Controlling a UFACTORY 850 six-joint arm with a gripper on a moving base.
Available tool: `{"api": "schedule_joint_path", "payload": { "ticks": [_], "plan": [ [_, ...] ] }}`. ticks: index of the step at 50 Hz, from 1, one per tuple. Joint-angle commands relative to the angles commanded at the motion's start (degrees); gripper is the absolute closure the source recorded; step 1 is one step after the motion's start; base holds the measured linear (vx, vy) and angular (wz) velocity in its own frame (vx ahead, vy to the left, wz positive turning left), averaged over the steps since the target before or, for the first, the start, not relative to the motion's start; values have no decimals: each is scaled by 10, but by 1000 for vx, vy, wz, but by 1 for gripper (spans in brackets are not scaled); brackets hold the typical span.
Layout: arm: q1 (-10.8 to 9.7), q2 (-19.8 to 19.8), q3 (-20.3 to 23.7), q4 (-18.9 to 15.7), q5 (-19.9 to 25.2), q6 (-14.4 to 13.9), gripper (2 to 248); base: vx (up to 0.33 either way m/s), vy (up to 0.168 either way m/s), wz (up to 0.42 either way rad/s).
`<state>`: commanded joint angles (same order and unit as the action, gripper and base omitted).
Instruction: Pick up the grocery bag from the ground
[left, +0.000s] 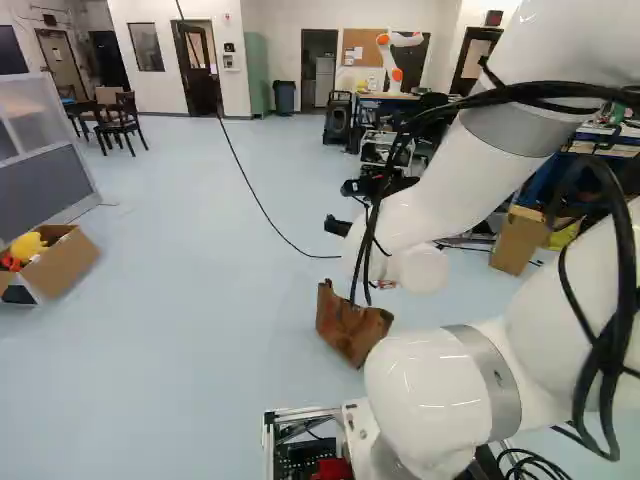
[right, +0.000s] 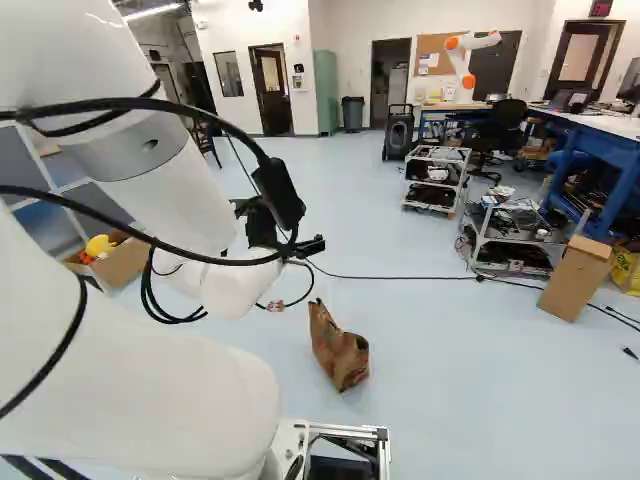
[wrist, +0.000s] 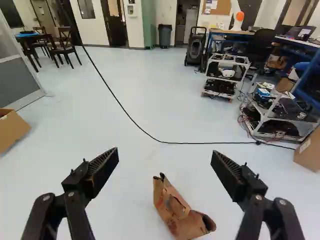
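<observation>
Your empty jaws gape, clear of the paper bag (wrist: 181, 214); come down off-centre and you could crumple it.

Robotics lab | robot arm (right: 470, 52) by workbench (right: 612, 126) | wheeled equipment racks (right: 435, 178) | pinboard (right: 434, 54)

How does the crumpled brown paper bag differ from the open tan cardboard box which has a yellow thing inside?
The crumpled brown paper bag is creased and sagging, while the open tan cardboard box has flat walls. The bag is darker; the box is lighter. The box shows a yellow thing and a red thing inside, but no contents are visible in the bag. Both rest on the pale blue floor.
</observation>
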<state>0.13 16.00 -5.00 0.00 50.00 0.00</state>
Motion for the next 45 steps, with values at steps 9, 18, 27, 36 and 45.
{"api": "schedule_joint_path", "payload": {
  "ticks": [9,18,27,36,45],
  "plan": [
    [-3,-45,-39,20,-13,0,3,92,-22,-81],
    [-5,-76,-67,35,-27,0,3,-6,-3,0],
    [-7,-107,-95,50,-46,0,3,0,0,0],
    [-9,-145,-125,64,-74,0,3,0,0,0],
    [-11,-189,-157,75,-110,0,3,0,0,0]
  ]
}}
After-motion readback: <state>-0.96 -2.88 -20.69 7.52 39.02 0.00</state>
